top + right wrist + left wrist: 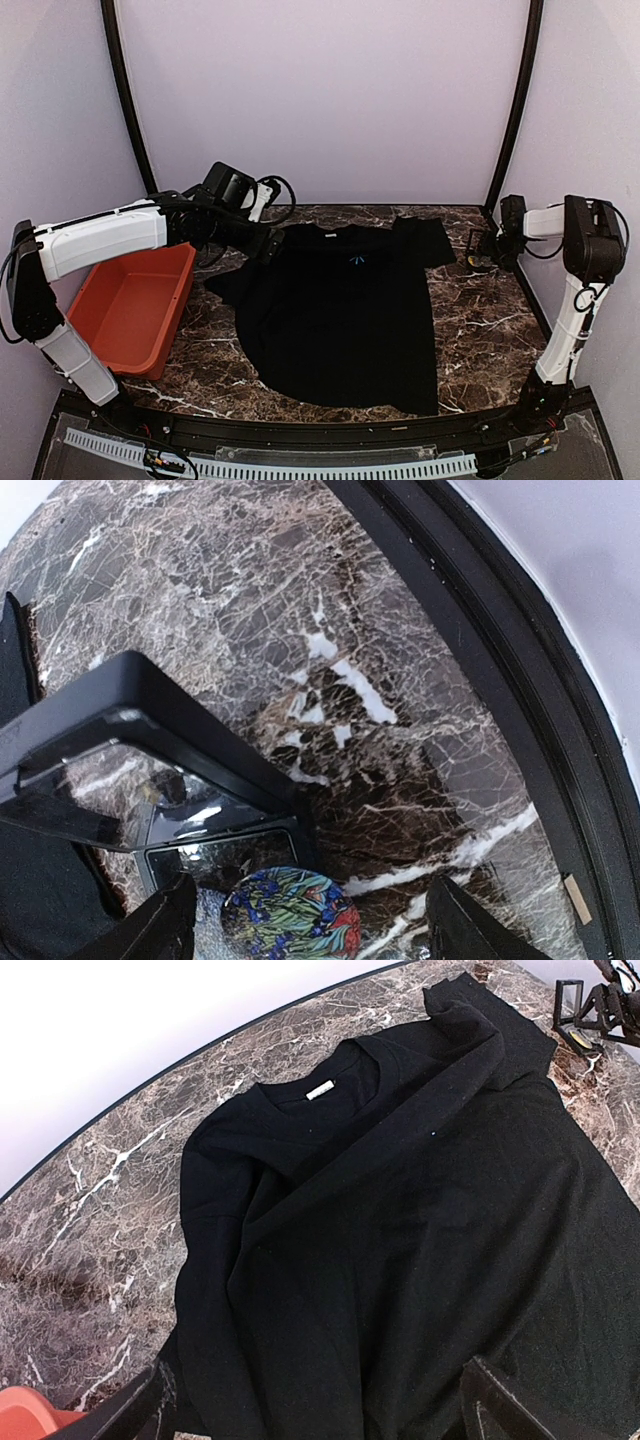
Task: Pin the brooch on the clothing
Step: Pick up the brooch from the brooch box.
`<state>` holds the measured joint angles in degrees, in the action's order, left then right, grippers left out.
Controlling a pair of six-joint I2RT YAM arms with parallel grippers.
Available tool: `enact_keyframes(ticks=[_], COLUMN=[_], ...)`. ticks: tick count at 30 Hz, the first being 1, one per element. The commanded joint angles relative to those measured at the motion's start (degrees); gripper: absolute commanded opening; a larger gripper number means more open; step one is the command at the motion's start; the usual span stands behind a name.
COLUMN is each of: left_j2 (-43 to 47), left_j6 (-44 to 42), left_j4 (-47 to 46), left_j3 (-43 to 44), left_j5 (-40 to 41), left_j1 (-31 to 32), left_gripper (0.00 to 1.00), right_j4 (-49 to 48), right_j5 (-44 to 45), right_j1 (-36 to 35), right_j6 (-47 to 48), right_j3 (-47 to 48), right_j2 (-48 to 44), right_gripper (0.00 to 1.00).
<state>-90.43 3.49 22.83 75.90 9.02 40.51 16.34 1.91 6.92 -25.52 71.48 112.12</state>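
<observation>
The black T-shirt (340,320) lies rumpled on the dark marbled worktop (480,330), lilac walls (320,100) around; left hand (320,1400) and right hand (310,912) spread.

Bright even light; T-shirt (400,1260) detail lost; wrist cams warped.

My top camera looks down from high behind me on the whole T-shirt (340,320). My left wrist camera shares it, closer, from beside its shoulder. My right wrist camera peers steeply, very near, at the table (420,730) beside its sleeve.
</observation>
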Motion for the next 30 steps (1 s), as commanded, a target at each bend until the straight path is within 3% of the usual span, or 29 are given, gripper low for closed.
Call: enact_keyframes(ticks=[1,24,30], left_j2=[0.0,0.1,0.1], left_j6=[0.0,0.0,0.0], left_j4=[0.7,0.9,0.9], left_j3=[-0.8,-0.7,-0.7], left_j5=[0.2,0.6,0.7], left_j1=[-0.2,-0.2,-0.2], left_gripper=[0.99,0.99,0.99], right_j4=[-1.6,-2.9,-2.7], right_j5=[-0.8,-3.3,-3.6], right_j1=[0.3,0.3,0.2], right_j6=[-0.1,-1.4,-1.8], right_j3=[-1.7,-3.1,-2.9], right_j2=[0.3,-0.3,-0.6], right_gripper=[0.76,0.62,0.64])
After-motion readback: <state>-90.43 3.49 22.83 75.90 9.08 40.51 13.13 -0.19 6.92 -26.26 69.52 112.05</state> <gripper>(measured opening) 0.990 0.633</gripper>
